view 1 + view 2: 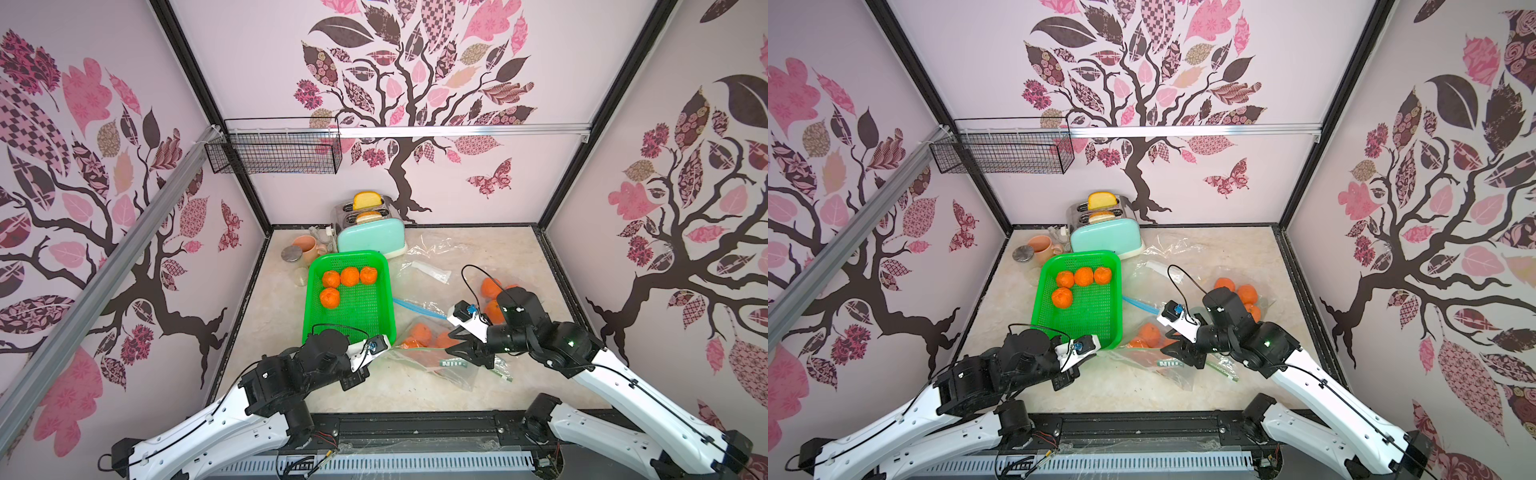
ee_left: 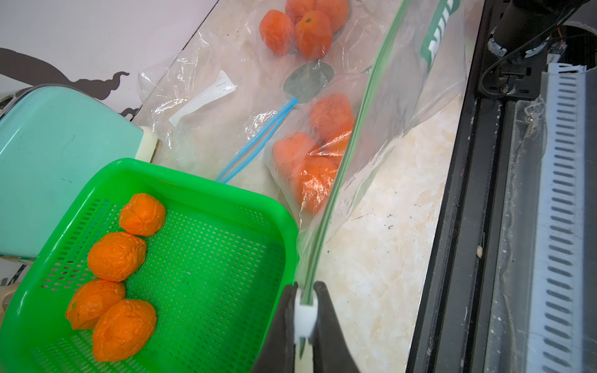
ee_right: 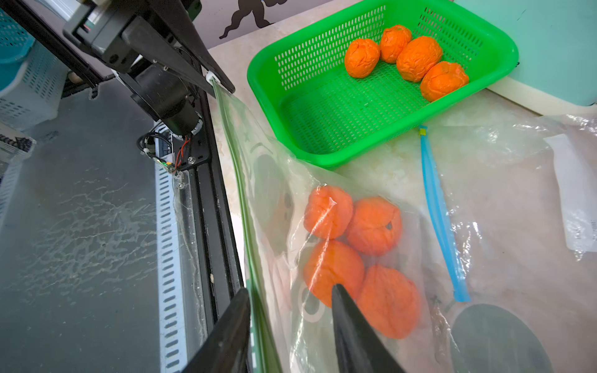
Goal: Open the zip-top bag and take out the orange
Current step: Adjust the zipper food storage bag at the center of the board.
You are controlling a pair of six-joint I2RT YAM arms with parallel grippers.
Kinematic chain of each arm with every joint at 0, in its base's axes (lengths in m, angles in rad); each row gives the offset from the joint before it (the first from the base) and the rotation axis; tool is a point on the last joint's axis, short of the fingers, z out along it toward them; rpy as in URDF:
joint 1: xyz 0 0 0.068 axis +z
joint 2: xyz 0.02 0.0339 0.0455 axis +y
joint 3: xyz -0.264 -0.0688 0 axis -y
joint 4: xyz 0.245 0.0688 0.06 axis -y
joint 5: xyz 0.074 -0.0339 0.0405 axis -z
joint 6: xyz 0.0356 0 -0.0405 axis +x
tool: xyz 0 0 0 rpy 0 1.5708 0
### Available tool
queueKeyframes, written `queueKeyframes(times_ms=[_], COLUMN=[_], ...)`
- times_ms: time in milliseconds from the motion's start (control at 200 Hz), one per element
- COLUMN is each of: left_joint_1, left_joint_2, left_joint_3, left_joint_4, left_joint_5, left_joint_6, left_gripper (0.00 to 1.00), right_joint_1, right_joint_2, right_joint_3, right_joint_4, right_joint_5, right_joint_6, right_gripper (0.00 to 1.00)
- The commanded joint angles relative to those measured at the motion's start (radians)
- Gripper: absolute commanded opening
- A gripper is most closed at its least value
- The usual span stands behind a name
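You have the left tool (image 2: 305, 290) clamped on the bag (image 1: 419, 361) by its zip edge, lower centre, the right tool (image 3: 290, 289) half open astride it; zip looks shut, oranges (image 3: 374, 226) inside.

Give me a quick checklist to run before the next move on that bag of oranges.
1. Left claw clamped on the end of the bag's zip strip: ok.
2. Right claw open, jaws either side of the zip strip: ok.
3. Zip strip parted: cannot tell.
4. Oranges in the bag sit clear of the strip: ok.
5. Basket has bare floor for another orange: ok.
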Motion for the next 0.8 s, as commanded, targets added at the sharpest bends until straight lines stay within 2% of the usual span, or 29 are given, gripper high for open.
queueKeyframes(times_ms=[0, 235, 480, 795], left_joint_1=[-0.004, -0.004, -0.004, -0.004], left_joint_2=[-0.012, -0.011, -0.005, -0.015], left_joint_3=[-0.004, -0.010, -0.012, -0.016], left_joint_4=[0.014, 0.014, 0.017, 0.017], left_joint_5=[0.006, 0.003, 0.001, -0.003], left_joint_6=[0.008, 0.008, 0.007, 0.005], left_gripper=[0.00, 0.00, 0.00, 0.00], right_joint_1=[0.004, 0.005, 0.005, 0.005], right_joint_2=[-0.029, -0.031, -0.004, 0.014], right_joint_3=[0.053, 0.118, 0.155, 0.128], right_joint_4=[-0.015, -0.137, -0.233, -0.222], right_joint_5=[0.006, 0.128, 0.152, 0.129], right_joint_6=[-0.009, -0.061, -0.161, -0.181], right_gripper=[0.47, 0.43, 0.40, 0.37])
